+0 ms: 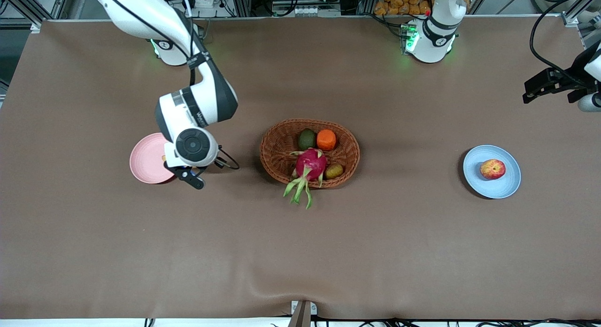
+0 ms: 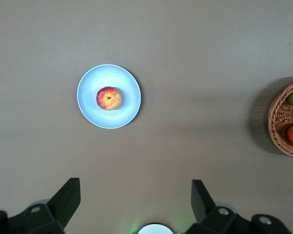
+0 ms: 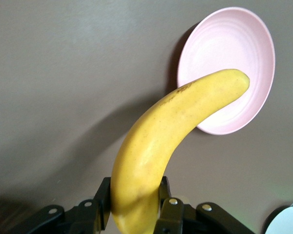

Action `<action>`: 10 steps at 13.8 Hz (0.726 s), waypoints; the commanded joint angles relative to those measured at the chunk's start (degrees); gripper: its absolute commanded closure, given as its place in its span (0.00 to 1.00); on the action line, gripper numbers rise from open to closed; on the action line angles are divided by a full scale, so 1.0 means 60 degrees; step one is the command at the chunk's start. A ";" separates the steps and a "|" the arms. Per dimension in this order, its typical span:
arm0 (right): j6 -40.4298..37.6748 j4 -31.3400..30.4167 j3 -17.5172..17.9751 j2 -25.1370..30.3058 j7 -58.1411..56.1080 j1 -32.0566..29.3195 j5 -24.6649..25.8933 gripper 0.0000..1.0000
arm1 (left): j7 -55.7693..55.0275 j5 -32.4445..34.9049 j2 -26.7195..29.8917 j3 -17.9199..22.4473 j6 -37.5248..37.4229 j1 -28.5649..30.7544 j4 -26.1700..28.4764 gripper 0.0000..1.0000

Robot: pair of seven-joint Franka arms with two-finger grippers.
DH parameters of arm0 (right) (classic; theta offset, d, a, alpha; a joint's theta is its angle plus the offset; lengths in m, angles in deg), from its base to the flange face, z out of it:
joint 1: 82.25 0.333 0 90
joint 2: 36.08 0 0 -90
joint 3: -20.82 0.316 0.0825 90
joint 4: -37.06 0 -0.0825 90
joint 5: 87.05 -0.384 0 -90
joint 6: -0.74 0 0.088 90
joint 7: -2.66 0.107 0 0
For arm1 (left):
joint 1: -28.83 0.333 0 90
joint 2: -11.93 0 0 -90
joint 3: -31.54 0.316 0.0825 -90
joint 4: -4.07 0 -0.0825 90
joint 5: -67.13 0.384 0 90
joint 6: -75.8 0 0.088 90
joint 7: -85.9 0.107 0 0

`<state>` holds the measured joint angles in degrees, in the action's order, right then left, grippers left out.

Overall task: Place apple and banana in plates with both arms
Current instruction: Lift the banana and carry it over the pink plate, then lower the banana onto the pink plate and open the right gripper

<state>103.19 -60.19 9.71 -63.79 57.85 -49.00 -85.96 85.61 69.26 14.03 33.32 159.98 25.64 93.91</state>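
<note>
The red and yellow apple (image 1: 492, 169) (image 2: 109, 98) lies in the light blue plate (image 1: 509, 186) (image 2: 128, 110) toward the left arm's end of the table. High above the table at that end, apart from the plate, my left gripper (image 1: 547, 90) (image 2: 135, 190) is open and holds nothing. My right gripper (image 1: 189, 176) (image 3: 135, 195) is shut on the thick end of the yellow banana (image 3: 176, 126). It hangs over the basket-side edge of the light pink plate (image 1: 145, 160) (image 3: 234, 44). The banana's tip reaches over the plate. In the front view the wrist hides most of the banana.
A brown woven basket (image 1: 350, 153) stands mid-table between the plates. It holds a magenta dragon fruit (image 1: 310, 165), an orange fruit (image 1: 326, 139), a green fruit (image 1: 307, 139) and a small brownish one (image 1: 334, 171). Brown cloth covers the table.
</note>
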 commanded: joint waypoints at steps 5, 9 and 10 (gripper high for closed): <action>0.0194 -0.1471 0.0137 0.1101 -0.1227 -0.1220 0.0564 1.00 | 0.0120 -0.0165 -0.0087 0.0025 -0.0143 0.0019 -0.0237 0.00; 0.1189 -0.2657 0.0137 0.1454 -0.1727 -0.1602 0.0564 1.00 | 0.0077 -0.0165 -0.0146 0.0025 -0.0143 -0.0010 -0.0222 0.00; 0.1380 -0.2819 0.0137 0.1454 -0.1742 -0.1675 0.0564 1.00 | 0.0047 -0.0165 -0.0146 0.0010 -0.0143 -0.0024 -0.0222 0.00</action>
<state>108.59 -72.04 9.59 -58.05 48.06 -57.82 -84.21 85.61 69.26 13.90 33.33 159.98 25.65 93.91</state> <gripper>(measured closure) 0.581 0.000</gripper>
